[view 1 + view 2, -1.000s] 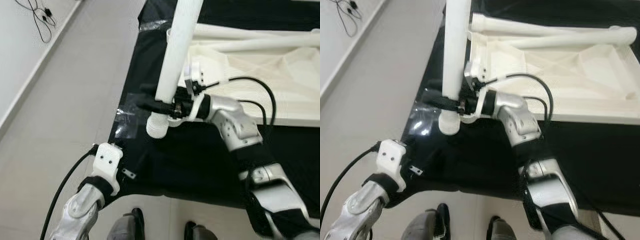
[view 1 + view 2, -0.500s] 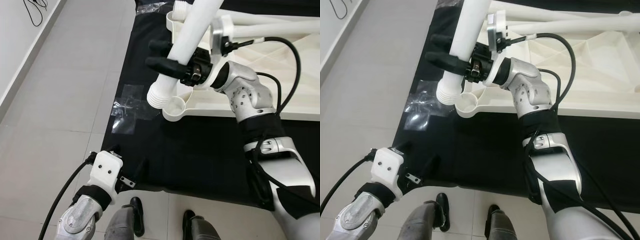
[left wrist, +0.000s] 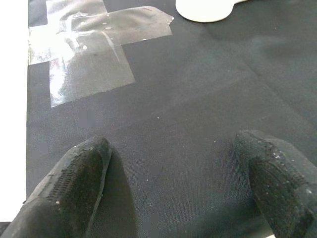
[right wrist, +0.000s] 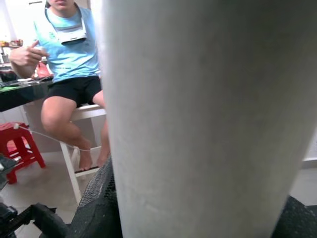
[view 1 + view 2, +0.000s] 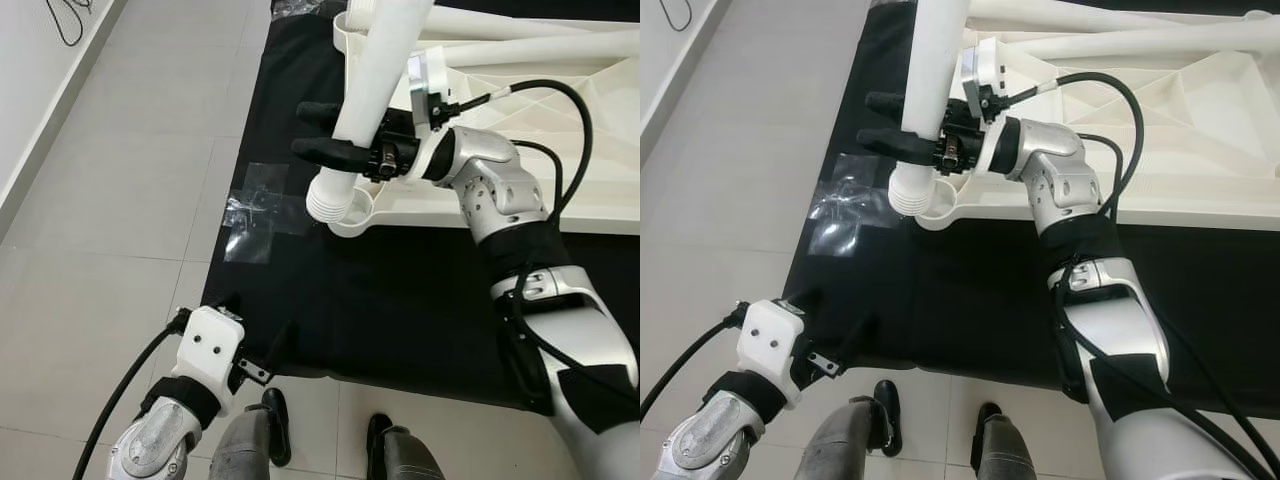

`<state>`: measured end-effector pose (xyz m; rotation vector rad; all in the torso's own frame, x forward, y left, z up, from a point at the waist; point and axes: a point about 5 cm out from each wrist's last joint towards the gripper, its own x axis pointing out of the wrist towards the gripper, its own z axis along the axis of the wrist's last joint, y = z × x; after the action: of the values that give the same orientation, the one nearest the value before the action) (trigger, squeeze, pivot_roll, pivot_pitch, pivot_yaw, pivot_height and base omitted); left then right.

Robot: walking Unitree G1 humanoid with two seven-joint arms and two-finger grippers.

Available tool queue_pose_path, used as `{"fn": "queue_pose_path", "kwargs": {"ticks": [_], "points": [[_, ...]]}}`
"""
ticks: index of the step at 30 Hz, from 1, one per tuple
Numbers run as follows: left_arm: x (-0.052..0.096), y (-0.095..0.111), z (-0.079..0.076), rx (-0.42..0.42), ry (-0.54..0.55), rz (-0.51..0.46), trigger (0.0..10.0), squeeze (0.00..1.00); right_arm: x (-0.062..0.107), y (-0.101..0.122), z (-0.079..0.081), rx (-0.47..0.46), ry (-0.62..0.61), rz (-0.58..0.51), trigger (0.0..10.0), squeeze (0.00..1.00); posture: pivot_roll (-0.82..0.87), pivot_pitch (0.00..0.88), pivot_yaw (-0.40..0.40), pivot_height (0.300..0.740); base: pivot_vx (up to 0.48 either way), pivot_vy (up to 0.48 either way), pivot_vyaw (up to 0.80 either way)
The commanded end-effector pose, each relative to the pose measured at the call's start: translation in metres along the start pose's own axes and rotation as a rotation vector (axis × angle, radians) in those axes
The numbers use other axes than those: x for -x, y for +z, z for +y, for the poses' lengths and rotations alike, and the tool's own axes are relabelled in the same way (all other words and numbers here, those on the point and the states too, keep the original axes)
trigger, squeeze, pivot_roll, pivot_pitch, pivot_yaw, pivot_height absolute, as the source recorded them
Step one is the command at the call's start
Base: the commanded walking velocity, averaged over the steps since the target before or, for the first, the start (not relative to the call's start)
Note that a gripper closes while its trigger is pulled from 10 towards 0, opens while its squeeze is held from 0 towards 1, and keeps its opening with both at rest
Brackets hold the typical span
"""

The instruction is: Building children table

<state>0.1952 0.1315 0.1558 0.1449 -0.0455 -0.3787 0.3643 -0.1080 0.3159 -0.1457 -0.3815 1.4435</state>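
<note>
At the left, the left gripper (image 3: 173, 183) hangs low over the black mat (image 5: 400, 300), its fingers (image 3: 74, 183) spread apart and holding nothing, close to a patch of clear tape (image 5: 255, 215). Further right, the right gripper (image 5: 335, 130) has its two black fingers clamped around the white table leg (image 5: 375, 80) just above its ribbed lower end. That end hovers just left of the round corner socket (image 5: 350, 212) of the upturned tabletop (image 5: 560, 150), which lies on the mat. The leg looks like a rigid, light, smooth plastic tube, so it may slip or swing; a hold low down, near the ribbed end, seems best for steering it into the socket.
</note>
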Motion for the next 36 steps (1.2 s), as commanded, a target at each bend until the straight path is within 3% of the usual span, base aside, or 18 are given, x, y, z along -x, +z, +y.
{"fn": "queue_pose_path", "kwargs": {"ticks": [1,11,27,36], "points": [[0.004,-0.005,0.000,-0.006,-0.013,0.040,10.0,0.00,0.002,-0.009,0.001,-0.024,0.015,0.047,10.0,0.00,0.21,0.402,0.022,0.740,0.000,0.000,0.00],[0.003,-0.004,-0.001,0.007,-0.028,0.034,10.0,0.00,0.014,-0.009,-0.002,-0.053,0.019,0.027,10.0,0.00,0.21,0.402,0.023,0.740,0.000,0.000,0.00],[0.001,-0.003,-0.001,0.002,-0.020,0.029,10.0,0.00,0.013,-0.016,-0.005,-0.044,-0.020,0.060,10.0,0.00,0.21,0.402,0.019,0.740,0.000,0.000,0.00],[0.001,-0.003,-0.001,-0.003,-0.020,0.030,10.0,0.00,0.015,-0.015,-0.004,-0.038,0.018,0.084,10.0,0.00,0.21,0.402,0.020,0.740,0.000,0.000,0.00]]}}
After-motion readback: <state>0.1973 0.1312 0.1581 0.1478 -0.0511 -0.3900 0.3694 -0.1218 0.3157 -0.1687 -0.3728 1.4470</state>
